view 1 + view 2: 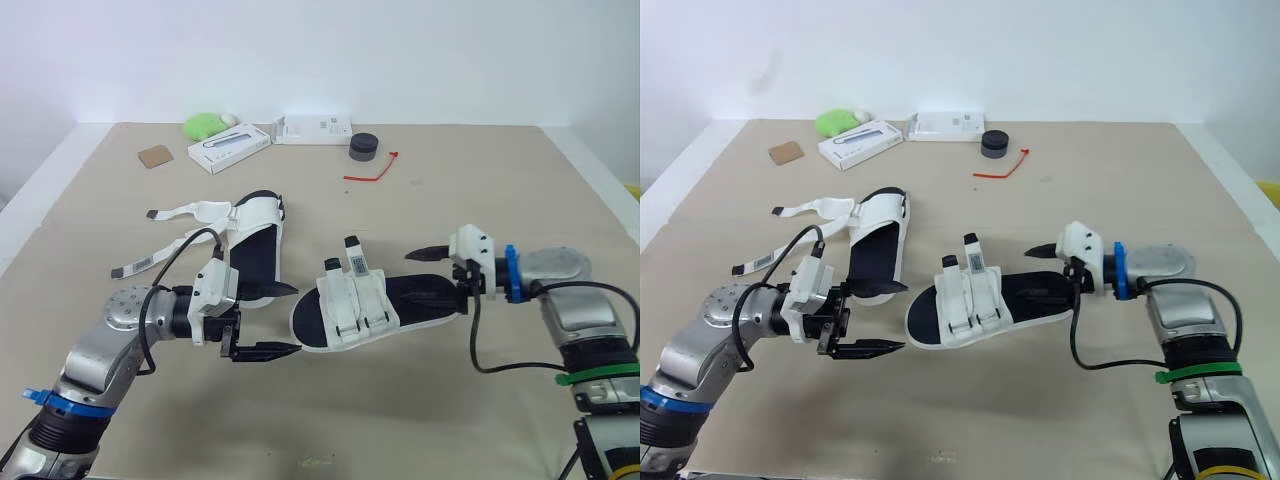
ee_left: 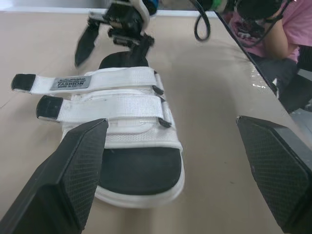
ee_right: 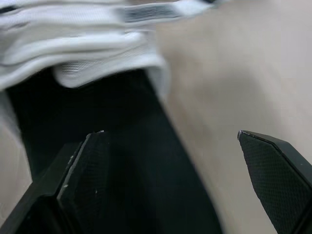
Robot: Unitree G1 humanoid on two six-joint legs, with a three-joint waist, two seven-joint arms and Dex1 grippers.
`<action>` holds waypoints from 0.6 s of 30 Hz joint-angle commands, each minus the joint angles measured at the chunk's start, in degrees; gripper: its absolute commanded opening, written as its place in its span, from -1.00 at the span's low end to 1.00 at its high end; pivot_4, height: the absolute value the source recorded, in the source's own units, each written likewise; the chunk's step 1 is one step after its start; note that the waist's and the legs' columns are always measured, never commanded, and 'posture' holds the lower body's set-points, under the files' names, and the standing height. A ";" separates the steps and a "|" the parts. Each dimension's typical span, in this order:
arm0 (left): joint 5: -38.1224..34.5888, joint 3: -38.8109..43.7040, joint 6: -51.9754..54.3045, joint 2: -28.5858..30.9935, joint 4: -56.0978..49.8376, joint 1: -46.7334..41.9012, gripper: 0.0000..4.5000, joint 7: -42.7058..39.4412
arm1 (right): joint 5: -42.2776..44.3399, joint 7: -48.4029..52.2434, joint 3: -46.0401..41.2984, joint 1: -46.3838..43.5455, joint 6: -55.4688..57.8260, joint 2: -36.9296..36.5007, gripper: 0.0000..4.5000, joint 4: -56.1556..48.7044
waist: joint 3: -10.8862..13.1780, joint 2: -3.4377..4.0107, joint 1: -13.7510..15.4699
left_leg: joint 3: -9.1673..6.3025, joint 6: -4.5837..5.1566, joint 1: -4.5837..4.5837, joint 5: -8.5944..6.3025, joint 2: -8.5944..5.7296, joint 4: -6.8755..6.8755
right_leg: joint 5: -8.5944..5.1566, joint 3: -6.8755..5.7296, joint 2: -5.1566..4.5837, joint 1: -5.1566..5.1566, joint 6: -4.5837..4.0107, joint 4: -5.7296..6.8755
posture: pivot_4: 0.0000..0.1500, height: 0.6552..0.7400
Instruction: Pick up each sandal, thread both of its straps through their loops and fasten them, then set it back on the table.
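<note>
A white-strapped sandal with a black footbed (image 1: 370, 305) lies mid-table, both straps laid flat across it, their black-tipped ends pointing away from me. My left gripper (image 1: 283, 320) stands open just left of its toe, nothing between the fingers. My right gripper (image 1: 443, 277) is open at its heel, one finger over the footbed (image 3: 122, 161), the other over bare table. The left wrist view shows the same sandal (image 2: 126, 122) from the toe. The second sandal (image 1: 255, 240) lies further left, its straps loose and spread over the table.
Along the far edge are a white box (image 1: 229, 147), a green object (image 1: 205, 125), a brown card (image 1: 155, 155), another white box (image 1: 315, 128), a black round tin (image 1: 363, 147) and a red tie (image 1: 372, 172). A person in pink (image 2: 273, 29) sits beside the table.
</note>
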 commanded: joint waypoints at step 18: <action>1.95 1.21 -4.18 -0.83 -1.64 0.93 1.00 2.17 | 1.78 -1.44 0.38 -1.70 -6.57 10.35 -0.66 2.03 | 0.03 -0.05 0.13 | -0.08 -0.17 0.08 0.05 -0.01 0.09 | 0.09 -0.03 -0.06 0.10 -0.03 0.08 | 1.00 1.00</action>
